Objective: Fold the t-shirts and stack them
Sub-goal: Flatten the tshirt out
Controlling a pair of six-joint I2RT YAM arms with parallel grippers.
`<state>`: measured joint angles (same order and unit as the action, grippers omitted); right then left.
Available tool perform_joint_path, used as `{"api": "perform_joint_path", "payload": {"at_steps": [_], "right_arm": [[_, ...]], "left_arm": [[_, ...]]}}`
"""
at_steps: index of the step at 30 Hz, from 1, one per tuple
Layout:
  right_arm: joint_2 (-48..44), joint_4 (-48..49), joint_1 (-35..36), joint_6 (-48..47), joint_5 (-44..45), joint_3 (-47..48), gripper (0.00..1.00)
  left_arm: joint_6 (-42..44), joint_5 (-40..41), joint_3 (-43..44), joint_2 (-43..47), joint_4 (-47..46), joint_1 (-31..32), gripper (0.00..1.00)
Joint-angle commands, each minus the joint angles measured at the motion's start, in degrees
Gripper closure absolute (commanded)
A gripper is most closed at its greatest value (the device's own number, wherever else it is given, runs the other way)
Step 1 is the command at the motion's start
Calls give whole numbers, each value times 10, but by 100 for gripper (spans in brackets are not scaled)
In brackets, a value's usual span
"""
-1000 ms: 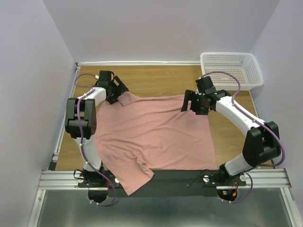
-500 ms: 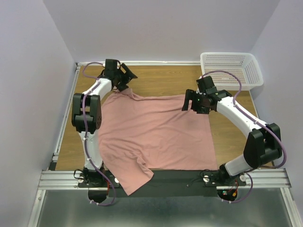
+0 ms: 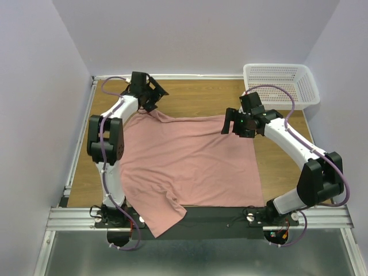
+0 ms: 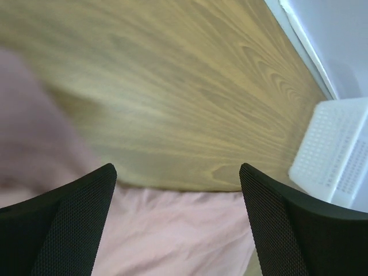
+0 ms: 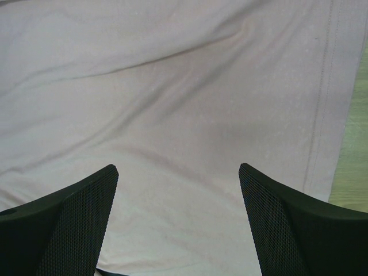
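Note:
The dusty pink t-shirt lies spread flat on the wooden table, with a near-left part hanging over the front edge. No print shows. My left gripper is open and hovers just beyond the shirt's far-left corner. In the left wrist view the shirt's edge lies below the open fingers. My right gripper is open above the shirt's far-right corner. In the right wrist view mostly shirt cloth lies below it, with its hem at the right.
A white plastic mesh basket stands at the far right corner and shows in the left wrist view. Bare wood lies beyond the shirt and to its right. Walls close in the table on three sides.
My left gripper has moved from the shirt's far-left corner toward the back of the table, and the corner cloth shifted slightly with it. The right gripper has barely moved.

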<state>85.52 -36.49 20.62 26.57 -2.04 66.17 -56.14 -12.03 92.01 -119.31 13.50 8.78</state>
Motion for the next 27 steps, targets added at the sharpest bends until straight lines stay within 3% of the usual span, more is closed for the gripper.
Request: {"api": "perform_joint_path", "payload": {"at_steps": [1,7,16,27], "right_arm": [[-4,7,-2,-4,0,4,7],[3,8,-2,-6,-2,-3,7],[-3,11,-2,-6,0,-15,7],[-12,12,-2,-6,10,-29,7]], "left_arm": [[-3,139,-75,125,67,2,6],[6,134,-147,140,84,5,19],[24,145,-67,53,119,8,29],[29,148,-35,29,125,13,45]]}}
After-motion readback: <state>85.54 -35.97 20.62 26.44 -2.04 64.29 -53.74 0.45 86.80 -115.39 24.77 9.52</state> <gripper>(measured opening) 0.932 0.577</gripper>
